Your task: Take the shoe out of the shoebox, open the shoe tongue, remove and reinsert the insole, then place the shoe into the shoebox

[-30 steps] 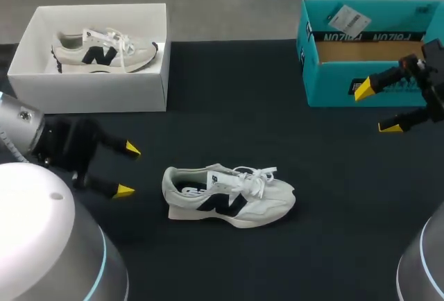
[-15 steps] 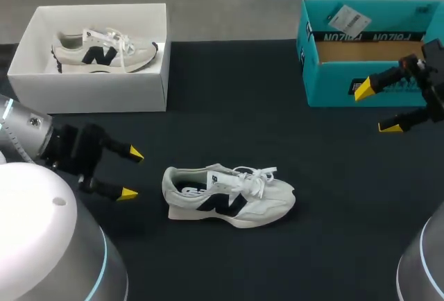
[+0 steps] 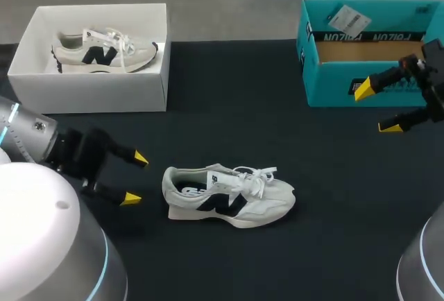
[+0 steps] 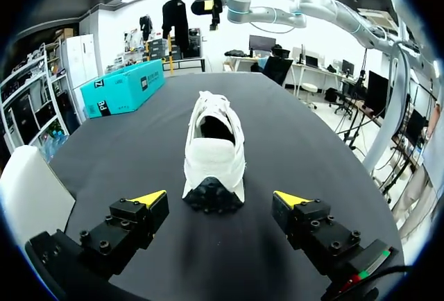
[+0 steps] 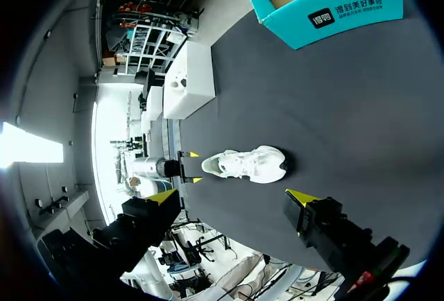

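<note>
The shoe (image 3: pixel 229 195) lay on its sole near the middle of the table (image 3: pixel 277 121), out of the teal shoebox (image 3: pixel 333 89), heel toward nine o'clock and toe toward three. The left gripper (image 3: pixel 137 177) hung just off the heel at nine o'clock, fingers spread wide and holding nothing. The right gripper (image 3: pixel 378 109), likewise spread and empty, hung at the shoe's two o'clock. The step in hand looked to be steadying the shoe so the tongue could be opened. The left would best go straight in along the shoe's line and pinch the heel collar squarely, without nudging it askew. Open tabletop surrounded the shoe. The white box (image 3: pixel 90 93) holding a second shoe (image 3: pixel 104 53) stood well apart at eleven o'clock, while the right had the teal wall near at twelve.
</note>
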`<state>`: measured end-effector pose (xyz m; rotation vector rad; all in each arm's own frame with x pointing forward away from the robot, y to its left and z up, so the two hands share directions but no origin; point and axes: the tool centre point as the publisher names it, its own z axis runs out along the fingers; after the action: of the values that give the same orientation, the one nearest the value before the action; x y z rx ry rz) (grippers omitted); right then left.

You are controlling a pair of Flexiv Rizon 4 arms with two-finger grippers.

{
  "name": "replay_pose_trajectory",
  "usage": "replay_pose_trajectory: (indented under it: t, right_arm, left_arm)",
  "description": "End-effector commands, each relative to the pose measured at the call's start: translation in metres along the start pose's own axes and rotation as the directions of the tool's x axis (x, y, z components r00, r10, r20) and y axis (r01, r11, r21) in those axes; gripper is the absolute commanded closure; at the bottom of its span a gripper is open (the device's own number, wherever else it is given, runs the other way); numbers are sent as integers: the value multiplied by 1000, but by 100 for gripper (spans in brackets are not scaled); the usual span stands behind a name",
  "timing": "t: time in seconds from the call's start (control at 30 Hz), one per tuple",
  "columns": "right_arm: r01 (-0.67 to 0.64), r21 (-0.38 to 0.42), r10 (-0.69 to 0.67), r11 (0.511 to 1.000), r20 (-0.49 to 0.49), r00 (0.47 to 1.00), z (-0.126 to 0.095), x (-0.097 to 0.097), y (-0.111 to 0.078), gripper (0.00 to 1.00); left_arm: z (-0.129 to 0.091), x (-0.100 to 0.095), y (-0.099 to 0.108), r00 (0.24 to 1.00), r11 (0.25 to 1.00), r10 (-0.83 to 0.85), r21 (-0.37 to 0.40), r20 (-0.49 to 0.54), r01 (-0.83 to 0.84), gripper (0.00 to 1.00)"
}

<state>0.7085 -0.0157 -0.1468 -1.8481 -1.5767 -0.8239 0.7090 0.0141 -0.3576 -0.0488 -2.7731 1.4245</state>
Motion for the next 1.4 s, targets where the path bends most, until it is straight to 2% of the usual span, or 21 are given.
replay_pose_trajectory:
  t: [0.03,0.2,0.43,0.67,0.9,1.1,1.4]
  right_arm:
    - [-1,-2,1,1000,2,1000,1,0,-1,0]
    - [-1,-2,1,1000,2,1000,1,0,-1,0]
    - [-1,-2,1,1000,2,1000,1,0,-1,0]
    - [-1,-2,1,1000,2,1000,1,0,-1,0]
    - [-1,-2,1,1000,2,1000,1,0,-1,0]
    - [-1,-2,1,1000,2,1000,1,0,-1,0]
    - [-1,-2,1,1000,2,1000,1,0,-1,0]
  left_arm:
    - [25,-24,15,1000,1000,-11,7,-3,11,0]
    - [33,-30,26,1000,1000,-22,17,-19,22,0]
    - [37,-29,35,998,998,-43,35,-46,45,0]
    - [37,-19,34,997,996,-51,68,-55,54,0]
    - [47,-10,35,995,990,-55,128,-84,65,0]
    - [56,-13,28,995,979,-58,189,-82,72,0]
    - [62,-15,25,992,974,-51,213,-112,74,0]
